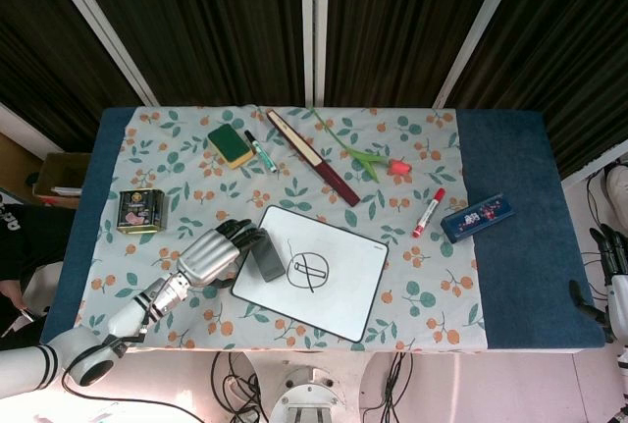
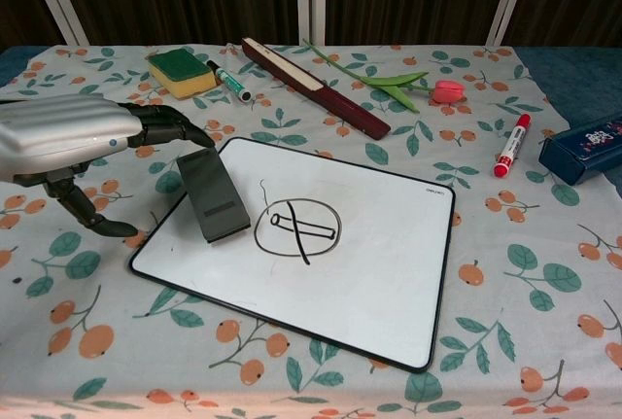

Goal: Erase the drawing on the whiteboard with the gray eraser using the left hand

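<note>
Gray eraser (image 2: pixel 214 194) lies on the whiteboard's (image 2: pixel 389 283) left edge, our left robot hand (image 2: pixel 92 147) open beside it holding nothing, the drawing (image 2: pixel 296 228) wholly unerased, so we judge everything remains.

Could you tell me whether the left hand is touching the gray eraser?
Cannot tell. In the chest view the left hand's fingertips reach the eraser's top edge, but neither view plainly shows contact or a gap.

Dark slatted wall (image 1: pixel 196 21) with white battens (image 1: pixel 314 26) behind a floral-clothed table (image 1: pixel 177 133).
</note>
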`<state>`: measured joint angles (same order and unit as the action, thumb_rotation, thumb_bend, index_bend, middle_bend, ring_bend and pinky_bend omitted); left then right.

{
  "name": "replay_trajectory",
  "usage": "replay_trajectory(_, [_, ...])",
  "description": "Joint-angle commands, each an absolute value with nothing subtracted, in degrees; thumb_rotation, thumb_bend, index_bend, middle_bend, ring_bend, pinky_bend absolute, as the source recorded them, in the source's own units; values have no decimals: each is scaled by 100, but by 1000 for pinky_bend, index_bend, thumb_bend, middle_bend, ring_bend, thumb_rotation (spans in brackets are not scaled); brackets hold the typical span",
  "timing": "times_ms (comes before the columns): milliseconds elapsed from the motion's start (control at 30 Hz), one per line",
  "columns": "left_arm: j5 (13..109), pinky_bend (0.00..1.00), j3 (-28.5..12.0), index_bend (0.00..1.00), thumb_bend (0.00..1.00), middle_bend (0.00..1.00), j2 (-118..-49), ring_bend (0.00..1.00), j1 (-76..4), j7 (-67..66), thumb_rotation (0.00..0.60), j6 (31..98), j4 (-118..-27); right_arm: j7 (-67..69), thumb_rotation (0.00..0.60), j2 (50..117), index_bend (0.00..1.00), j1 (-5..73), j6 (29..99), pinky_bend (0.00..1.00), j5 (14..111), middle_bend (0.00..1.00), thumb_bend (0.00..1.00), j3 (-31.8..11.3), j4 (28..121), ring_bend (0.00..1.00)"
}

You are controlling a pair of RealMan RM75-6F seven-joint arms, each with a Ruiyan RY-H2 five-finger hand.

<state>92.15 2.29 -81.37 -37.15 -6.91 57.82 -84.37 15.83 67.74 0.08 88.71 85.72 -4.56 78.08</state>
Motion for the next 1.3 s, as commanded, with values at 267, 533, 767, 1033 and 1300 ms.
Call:
replay_trajectory(267, [9229,160,230,111,160,119,-8146,52,-3728,-691,579,5797,-8457,1619,600,6768,0,15,8874,0,8591,0,292,-454,7784,0])
replay_trajectory(533, [9274,160,196,111,159,119,-8188,52,-3833,-679,577,5725,-8451,1626,600,6737,0,27,8859,0,8559,0,292,-482,7815,0])
replay_trajectory(767, [9339,160,198,111,163,119,-8340,52,-3964,-618,583,5595,-8292,1680,600,6730,0,42,8826,0,8531,0,292,-499,7766,0])
replay_trajectory(1033, [9407,159,212,118,166,120,-8376,52,-4086,-628,600,5510,-8207,1693,600,6742,0,47,8818,0,8547,0,291,-484,7748,0])
replay_trajectory(1300, [9515,165,258,173,200,149,-8459,67,-4145,-586,600,5542,-8087,1688,600,6753,0,35,8833,0,8557,0,292,-470,7738,0])
